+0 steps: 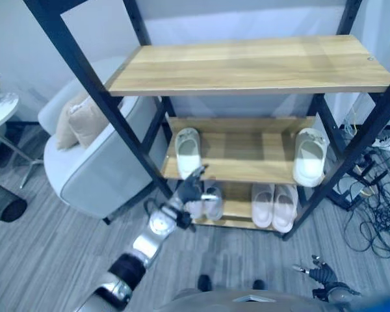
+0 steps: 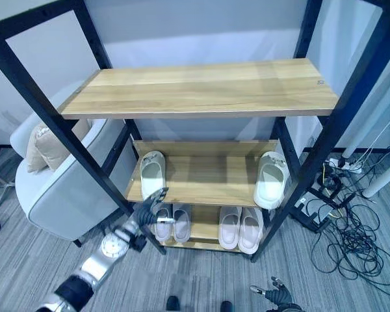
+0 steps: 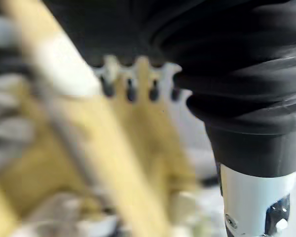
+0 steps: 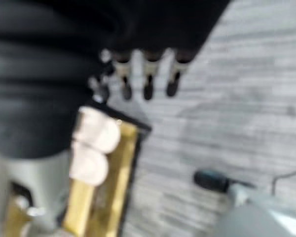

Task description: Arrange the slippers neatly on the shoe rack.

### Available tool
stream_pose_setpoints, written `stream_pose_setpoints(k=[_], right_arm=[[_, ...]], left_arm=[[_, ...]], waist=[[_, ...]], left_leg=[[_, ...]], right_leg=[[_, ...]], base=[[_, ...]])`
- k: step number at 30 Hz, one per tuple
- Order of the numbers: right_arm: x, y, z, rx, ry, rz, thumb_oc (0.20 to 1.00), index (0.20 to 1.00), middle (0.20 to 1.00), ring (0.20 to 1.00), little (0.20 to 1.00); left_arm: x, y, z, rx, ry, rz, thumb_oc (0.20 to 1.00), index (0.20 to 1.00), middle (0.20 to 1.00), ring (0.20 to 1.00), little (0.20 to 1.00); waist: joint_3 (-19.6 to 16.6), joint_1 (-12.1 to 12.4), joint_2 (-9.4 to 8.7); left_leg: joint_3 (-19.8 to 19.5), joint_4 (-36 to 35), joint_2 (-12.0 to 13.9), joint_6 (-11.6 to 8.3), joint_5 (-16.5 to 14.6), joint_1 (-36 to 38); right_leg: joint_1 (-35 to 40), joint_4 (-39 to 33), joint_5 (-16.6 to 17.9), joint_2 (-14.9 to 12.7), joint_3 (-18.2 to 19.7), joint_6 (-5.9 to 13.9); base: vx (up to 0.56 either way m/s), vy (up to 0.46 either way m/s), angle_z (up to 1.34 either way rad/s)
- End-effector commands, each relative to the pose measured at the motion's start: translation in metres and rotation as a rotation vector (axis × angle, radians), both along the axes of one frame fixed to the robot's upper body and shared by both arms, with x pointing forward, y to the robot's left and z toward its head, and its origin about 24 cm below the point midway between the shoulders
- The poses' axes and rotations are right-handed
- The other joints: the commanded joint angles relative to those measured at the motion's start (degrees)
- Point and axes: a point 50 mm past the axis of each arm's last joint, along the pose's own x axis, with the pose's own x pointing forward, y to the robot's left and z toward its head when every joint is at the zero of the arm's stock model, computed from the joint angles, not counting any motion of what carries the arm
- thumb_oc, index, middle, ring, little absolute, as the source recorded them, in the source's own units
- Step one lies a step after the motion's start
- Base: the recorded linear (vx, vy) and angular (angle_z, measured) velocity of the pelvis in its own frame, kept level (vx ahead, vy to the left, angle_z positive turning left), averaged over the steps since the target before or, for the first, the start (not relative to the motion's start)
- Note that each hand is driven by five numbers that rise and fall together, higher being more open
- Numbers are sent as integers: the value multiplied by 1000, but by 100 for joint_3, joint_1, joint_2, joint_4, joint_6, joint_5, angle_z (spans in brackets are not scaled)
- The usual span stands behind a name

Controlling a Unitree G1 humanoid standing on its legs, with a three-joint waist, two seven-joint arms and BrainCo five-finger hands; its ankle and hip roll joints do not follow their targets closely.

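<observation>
Left eye view: left hand (image 1: 190, 187), fingers spread and empty, reaches toward two separated white slippers (image 1: 187, 149) on the shoe rack (image 1: 247, 159); pairing them likely follows. Right hand (image 1: 322, 273) hangs relaxed.

Rack (image 1: 247, 65): 2 slippers (image 1: 188, 148) apart on mid shelf, 2 pairs (image 1: 275, 205) below; armchair (image 1: 91, 162) left of rack
</observation>
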Motion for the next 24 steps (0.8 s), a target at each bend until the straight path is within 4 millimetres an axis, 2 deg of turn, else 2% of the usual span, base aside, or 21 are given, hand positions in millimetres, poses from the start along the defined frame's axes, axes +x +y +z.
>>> stream_pose_setpoints(k=[1, 3, 4, 9, 10, 11, 13, 16, 17, 20, 24], right_arm=[[7, 10, -3, 1, 14, 66, 1000, 1000, 1000, 1000, 1000], [7, 11, -4, 0, 21, 69, 1000, 1000, 1000, 1000, 1000], [5, 11, -5, 1, 34, 83, 1000, 1000, 1000, 1000, 1000], [5, 13, -6, -7, 51, 122, 1000, 1000, 1000, 1000, 1000], [9, 13, -4, -8, 40, 138, 1000, 1000, 1000, 1000, 1000], [14, 13, -2, -8, 19, 148, 1000, 1000, 1000, 1000, 1000], [15, 10, -1, -17, 18, 147, 1000, 1000, 1000, 1000, 1000], [17, 9, 0, -18, 9, 147, 1000, 1000, 1000, 1000, 1000], [20, 9, 2, -18, -11, 159, 1000, 1000, 1000, 1000, 1000], [22, 10, 2, -29, -10, 181, 1000, 1000, 1000, 1000, 1000], [23, 11, 2, -32, -11, 184, 1000, 1000, 1000, 1000, 1000]], left_arm=[[9, 3, 12, -23, -56, -25, 1000, 1000, 1000, 1000, 1000], [10, 0, 16, -20, -71, -41, 1000, 1000, 1000, 1000, 1000], [13, -5, 24, 26, -116, -90, 1000, 1000, 1000, 1000, 1000], [26, -7, 34, 143, -188, -102, 1000, 1000, 1000, 1000, 1000], [37, -5, 46, 246, -267, -87, 1000, 1000, 1000, 1000, 1000], [55, -3, 67, 370, -382, -66, 1000, 1000, 1000, 1000, 1000], [65, 0, 84, 436, -454, -43, 1000, 1000, 1000, 1000, 1000], [72, 3, 96, 475, -507, -7, 1000, 1000, 1000, 1000, 1000], [81, 10, 115, 560, -589, 24, 1000, 1000, 1000, 1000, 1000], [88, 21, 131, 560, -631, 108, 1000, 1000, 1000, 1000, 1000], [92, 26, 144, 535, -666, 163, 1000, 1000, 1000, 1000, 1000]], waist=[[-25, -28, -475], [-28, -32, -474], [-31, -52, -460], [-11, -99, -430], [14, -117, -427], [90, -144, -413], [133, -154, -413], [190, -156, -422], [278, -179, -433], [405, -178, -459], [513, -175, -504]], left_leg=[[-764, 31, 54, -213, -255, -194], [-764, 31, 48, -213, -260, -197], [-752, 31, 34, -216, -273, -210], [-717, 31, 19, -216, -291, -226], [-718, 31, 11, -219, -329, -251], [-724, 31, 13, -219, -298, -389], [-725, 31, 10, -217, -278, -516], [-718, 31, 2, -211, -261, -623], [-680, 31, -10, -201, -247, -737], [-662, 31, -3, -189, -206, -883], [-651, 31, -24, -182, -155, -1072]], right_leg=[[194, 82, -558, -355, 304, 426], [191, 74, -551, -364, 307, 429], [176, 61, -542, -378, 304, 445], [127, 61, -535, -403, 317, 479], [91, 61, -560, -411, 331, 489], [-58, 61, -514, -422, 334, 513], [-196, 61, -471, -422, 350, 531], [-308, 61, -440, -433, 372, 544], [-449, 61, -391, -439, 422, 567], [-619, 61, -337, -448, 475, 582], [-805, 61, -278, -451, 505, 596]], base=[[55, 24, -2], [36, 18, -1], [0, 0, 0], [21, 17, 0], [-20, 51, -3], [-50, 49, -4], [-81, 27, -1], [-55, 22, -6], [-79, 48, -10], [-75, 35, -13], [-54, 29, -13]])
